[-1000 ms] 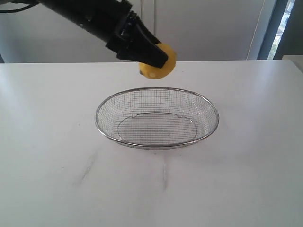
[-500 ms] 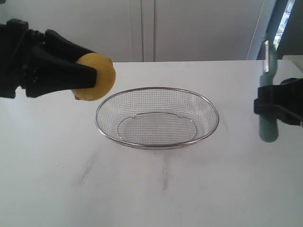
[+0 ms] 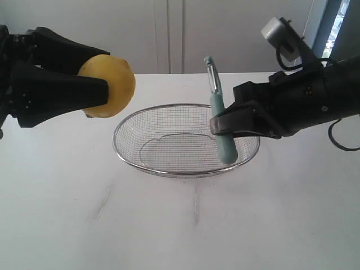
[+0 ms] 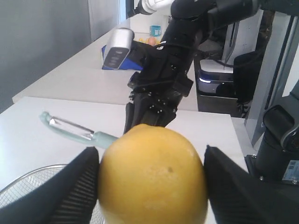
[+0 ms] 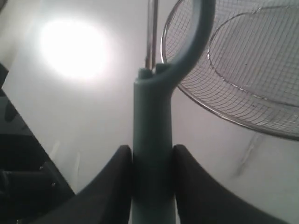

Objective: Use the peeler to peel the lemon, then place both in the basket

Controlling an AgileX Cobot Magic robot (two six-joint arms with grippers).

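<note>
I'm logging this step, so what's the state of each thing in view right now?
lemon: held in the air, skin unpeeled where visible.
peeler: held upright, blade end up.
basket: on the table, empty.
left fingers: closed on the lemon.
right fingers: closed on the peeler's handle.

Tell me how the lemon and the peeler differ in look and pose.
The lemon is round and bright yellow; the peeler is long, thin, pale teal with a metal blade. The left gripper holds the lemon left of the basket; the right gripper holds the peeler upright, blade up, near its right side. Both are in the air.
</note>
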